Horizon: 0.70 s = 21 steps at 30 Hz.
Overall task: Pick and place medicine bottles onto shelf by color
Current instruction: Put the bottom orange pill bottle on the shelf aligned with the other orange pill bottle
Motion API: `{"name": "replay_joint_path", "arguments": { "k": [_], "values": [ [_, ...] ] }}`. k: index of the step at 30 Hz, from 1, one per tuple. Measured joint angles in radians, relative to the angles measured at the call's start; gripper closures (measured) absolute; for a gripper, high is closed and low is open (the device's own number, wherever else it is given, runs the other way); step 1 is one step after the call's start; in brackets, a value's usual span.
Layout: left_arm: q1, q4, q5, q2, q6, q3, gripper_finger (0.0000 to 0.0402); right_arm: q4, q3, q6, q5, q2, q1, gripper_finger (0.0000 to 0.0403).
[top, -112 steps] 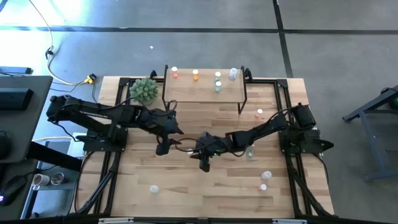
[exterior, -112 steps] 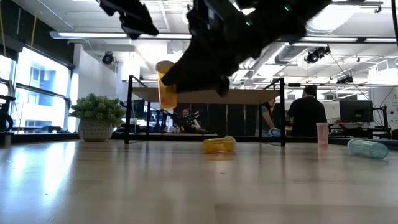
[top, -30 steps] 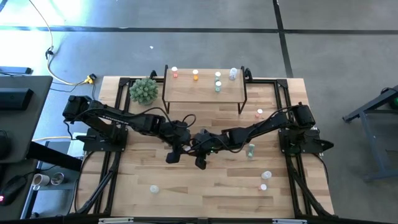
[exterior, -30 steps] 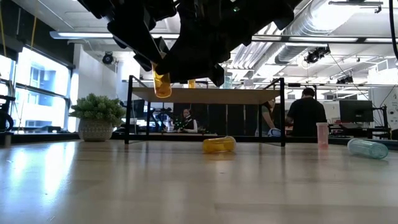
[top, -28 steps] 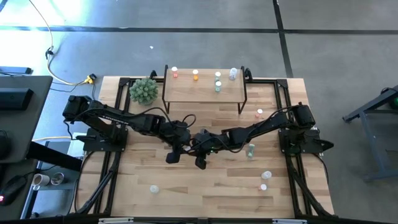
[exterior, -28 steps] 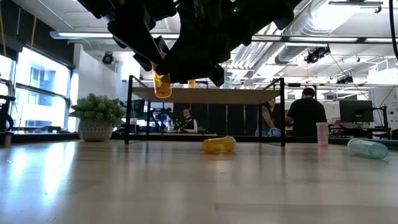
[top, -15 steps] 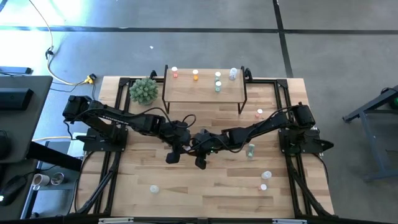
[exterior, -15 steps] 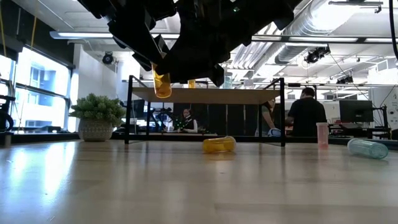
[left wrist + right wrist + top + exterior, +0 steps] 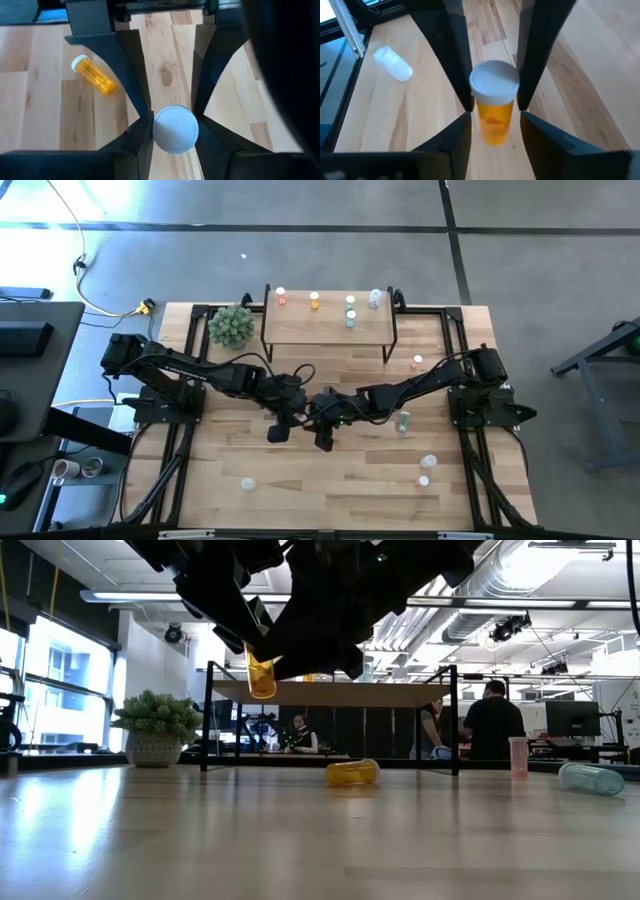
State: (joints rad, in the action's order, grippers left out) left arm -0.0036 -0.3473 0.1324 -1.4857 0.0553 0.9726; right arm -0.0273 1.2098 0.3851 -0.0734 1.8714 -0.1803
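Observation:
An orange medicine bottle (image 9: 494, 112) with a white cap hangs above the middle of the table, also seen in the low view (image 9: 262, 675). My left gripper (image 9: 175, 125) is shut on it. My right gripper (image 9: 493, 120) is open, its fingers standing on either side of the orange body with a gap on each side. In the high view the two grippers, left (image 9: 298, 405) and right (image 9: 318, 412), meet tip to tip. The shelf (image 9: 330, 330) stands at the far edge with pink, orange, green and clear bottles upright on its top. My left gripper pinches the bottle's white cap (image 9: 159, 131) between its two fingers, one on each side of the cap's rim. The fingers (image 9: 460, 75) come slanting down from the table's left. The bottle hangs upright, cap up, its orange body below the fingers and clear of the table.
A second orange bottle (image 9: 352, 772) lies on its side on the table under the arms. Loose bottles lie at the right: pink (image 9: 417, 362), green (image 9: 402, 421), clear (image 9: 428, 463). A white one (image 9: 247, 482) lies near the front. A potted plant (image 9: 232, 325) stands left of the shelf.
In the low view a dark finger beside the orange bottle has drawn a little away from it. The bottle hangs where it was, and my left gripper has moved down.

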Motion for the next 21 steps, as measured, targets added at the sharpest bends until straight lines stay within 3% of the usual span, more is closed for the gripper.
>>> {"name": "replay_joint_path", "arguments": {
  "k": [5,13,21],
  "values": [
    [0.000,-0.012,-0.030,0.000,-0.014,0.000,0.0286,0.052,0.000,0.010,0.004,-0.030,0.002,0.0227],
    [0.000,-0.031,-0.070,0.000,-0.015,0.000,0.0286,0.120,0.000,0.000,-0.075,-0.104,0.004,0.0235],
    [0.000,-0.031,-0.084,0.000,-0.033,0.000,0.0286,0.154,0.000,0.000,-0.082,-0.153,0.001,0.0238]
  ]
}}
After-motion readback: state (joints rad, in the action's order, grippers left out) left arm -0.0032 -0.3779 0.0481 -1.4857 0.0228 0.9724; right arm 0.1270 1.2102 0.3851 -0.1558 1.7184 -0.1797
